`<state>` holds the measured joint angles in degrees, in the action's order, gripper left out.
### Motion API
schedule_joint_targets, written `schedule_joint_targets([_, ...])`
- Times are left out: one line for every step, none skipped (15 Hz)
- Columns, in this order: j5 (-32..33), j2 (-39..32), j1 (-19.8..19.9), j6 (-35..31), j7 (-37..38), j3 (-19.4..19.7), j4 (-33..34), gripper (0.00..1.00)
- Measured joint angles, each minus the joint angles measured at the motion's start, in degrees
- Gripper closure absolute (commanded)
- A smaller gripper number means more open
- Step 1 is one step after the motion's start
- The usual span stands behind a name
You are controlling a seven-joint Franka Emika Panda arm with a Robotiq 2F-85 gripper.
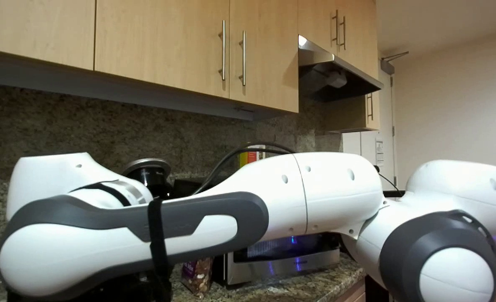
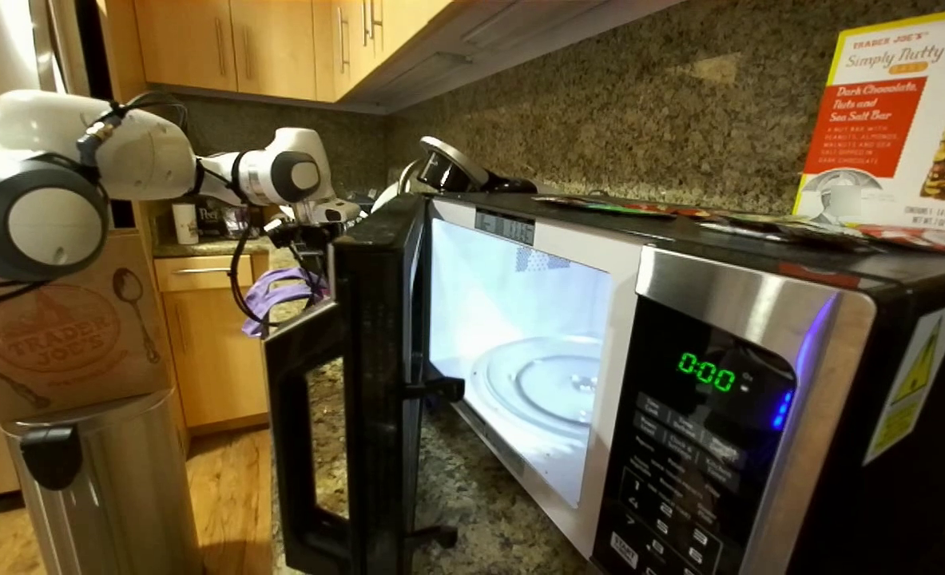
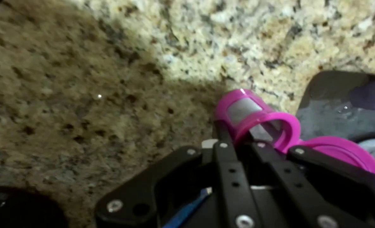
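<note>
A small pink cup with grey mesh windows shows in the wrist view, tilted with its open mouth toward the camera. Its round pink lid hangs open to the right on a hinge. My gripper is closed around the cup's wall, one finger outside on the left and one inside the mouth. I cannot tell whether the cup touches the granite counter below. A dark grey tray-like thing with a purple piece lies to the right. In an exterior view the gripper is small and partly hidden behind the microwave door; the cup is not visible there.
The microwave stands with its door swung open toward the arm. A black appliance with a raised silver lid stands behind it. A purple cloth-like thing is below the gripper. A snack bag stands beside the microwave. Cabinets hang above.
</note>
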<state>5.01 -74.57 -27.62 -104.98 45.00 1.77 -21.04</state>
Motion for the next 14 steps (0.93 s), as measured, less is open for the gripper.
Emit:
schedule_joint_targets([-0.4,-0.6,0.4,-3.4,0.0,-0.3,0.0,0.98])
schedule_joint_targets([-0.6,-1.1,0.8,-6.5,0.0,-0.5,0.0,0.98])
schedule_joint_targets([-0.9,-1.7,1.1,-9.4,0.0,-0.9,0.0,0.98])
schedule_joint_targets([-1.3,-2.3,1.4,-11.9,0.0,-1.2,0.0,0.66])
schedule_joint_targets([-1.7,-2.7,1.7,-13.7,0.0,-1.5,0.0,0.64])
schedule_joint_targets([-2.2,-3.0,1.9,-14.8,0.0,-1.8,-0.1,0.60])
schedule_joint_targets([-2.6,-3.4,2.1,-14.9,0.0,-1.9,-0.3,0.53])
schedule_joint_targets([-2.9,-3.8,2.3,-15.3,0.1,-2.1,-0.3,0.47])
schedule_joint_targets([-2.9,-4.0,2.4,-15.4,0.4,-2.2,-0.2,0.40])
schedule_joint_targets([-3.0,-4.1,2.5,-15.4,0.7,-2.2,-0.2,0.34])
schedule_joint_targets([-3.1,-4.1,2.5,-15.5,1.1,-2.3,-0.2,0.28])
schedule_joint_targets([-3.1,-4.2,2.5,-15.5,1.4,-2.4,-0.2,0.22])
schedule_joint_targets([-3.1,-4.3,2.5,-15.5,1.5,-2.4,-0.2,0.15])
schedule_joint_targets([-3.1,-4.4,2.5,-15.5,1.6,-2.4,-0.2,0.09])
